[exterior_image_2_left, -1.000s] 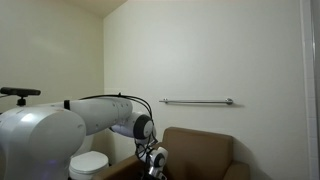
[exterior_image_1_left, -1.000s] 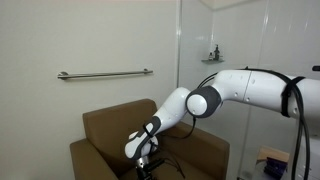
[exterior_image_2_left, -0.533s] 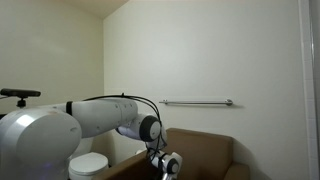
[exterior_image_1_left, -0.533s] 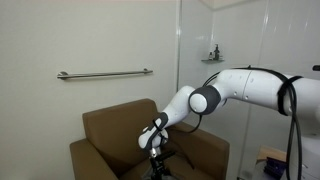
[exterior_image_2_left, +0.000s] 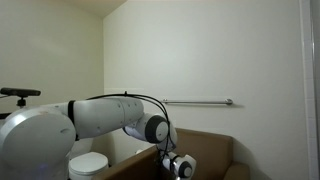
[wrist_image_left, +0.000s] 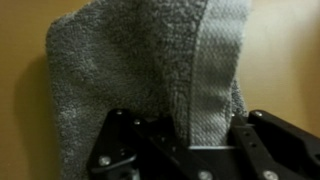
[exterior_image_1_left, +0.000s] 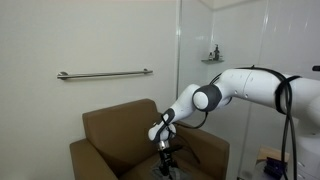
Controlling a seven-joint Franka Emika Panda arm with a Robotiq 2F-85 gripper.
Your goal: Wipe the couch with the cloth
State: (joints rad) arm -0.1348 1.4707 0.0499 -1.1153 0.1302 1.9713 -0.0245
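Wrist view: gray terry cloth (wrist_image_left: 120, 70) hangs from the gripper over the brown couch (wrist_image_left: 20, 90). Its hemmed band (wrist_image_left: 215, 70) runs down into the gripper (wrist_image_left: 212, 140). The jaws are pinching that folded band, with black fingers (wrist_image_left: 130, 150) on either side of it. The cloth's left edge is fairly straight and runs out of frame at the bottom, and bare upholstery shows to the left of it and at the top right. The bottom edge of the cloth is out of frame.

In an exterior view the gripper (exterior_image_1_left: 165, 150) is low over the seat. It sits in front of the backrest (exterior_image_1_left: 115, 120) and nearer the armrest (exterior_image_1_left: 205, 150) on the arm's side. The seat is open toward the far armrest (exterior_image_1_left: 88, 155). The white Panda arm (exterior_image_1_left: 215, 95) reaches in from the side, with its elbow above that near armrest. I can't make out the cloth at this resolution.

The couch is backed close to the wall, under a grab bar (exterior_image_1_left: 105, 73). A glass partition edge (exterior_image_1_left: 180, 40) stands behind the arm.

In an exterior view the gripper (exterior_image_2_left: 182, 166) is at the frame's bottom edge, over the couch (exterior_image_2_left: 210, 150). A toilet (exterior_image_2_left: 88, 163) is just beside the couch.
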